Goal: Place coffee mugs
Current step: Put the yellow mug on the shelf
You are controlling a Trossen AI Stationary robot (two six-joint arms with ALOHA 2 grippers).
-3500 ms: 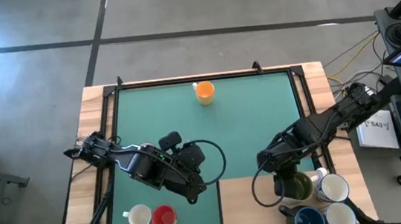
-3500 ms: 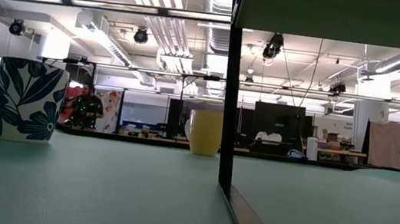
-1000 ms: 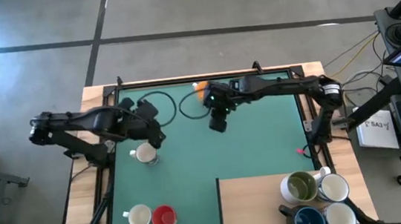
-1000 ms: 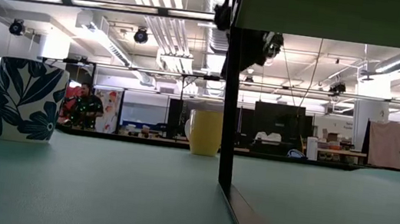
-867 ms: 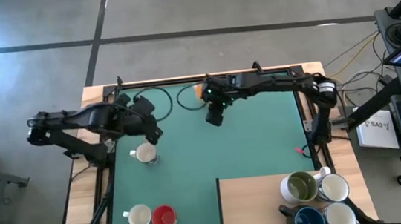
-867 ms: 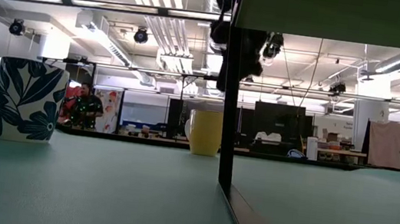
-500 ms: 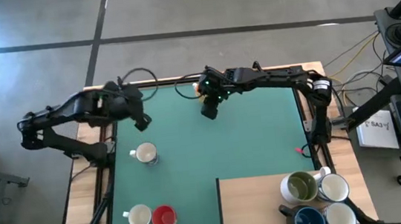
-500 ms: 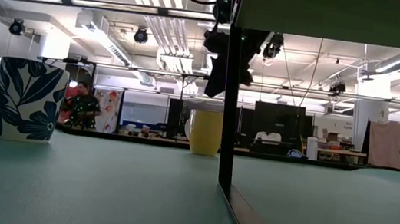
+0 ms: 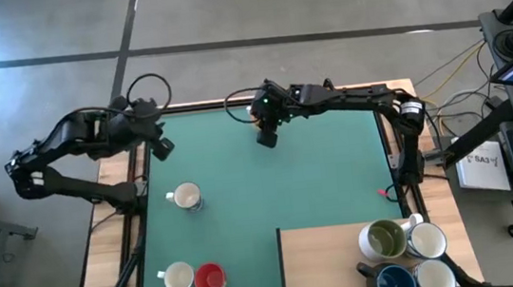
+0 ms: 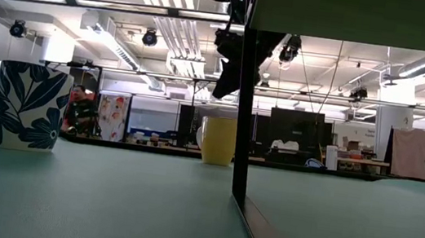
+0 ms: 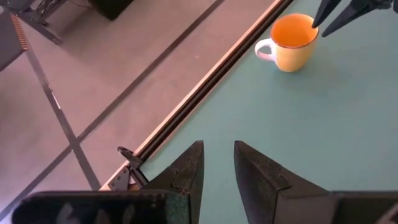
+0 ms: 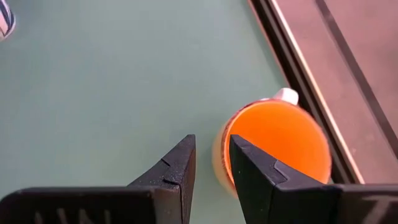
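Observation:
The orange mug [image 12: 277, 146] stands upright on the green mat [image 9: 327, 174] near its far edge. In the high view my right arm hides most of it. My right gripper [image 12: 210, 142] hangs above the mug's near rim, narrowly open and empty; it also shows in the low view [image 10: 226, 80]. My left gripper [image 9: 163, 147] is narrowly open and empty above the mat's far left corner. A white mug with blue leaves [image 9: 184, 197] stands on the mat's left part. A white mug [image 9: 177, 278] and a red mug [image 9: 211, 279] stand at the near left.
A wooden board [image 9: 331, 260] at the near right carries the olive-inside mug [image 9: 381, 238], two white mugs [image 9: 426, 240] and the dark blue mug [image 9: 395, 284]. A black rail [image 11: 205, 87] runs along the mat's far edge. A dark post [image 10: 244, 115] splits the low view.
My left gripper has drawn away from the leaf-patterned mug toward the table's far left corner; the mug stays standing where it was. My right gripper has gone toward the far edge and now hangs over the orange mug.

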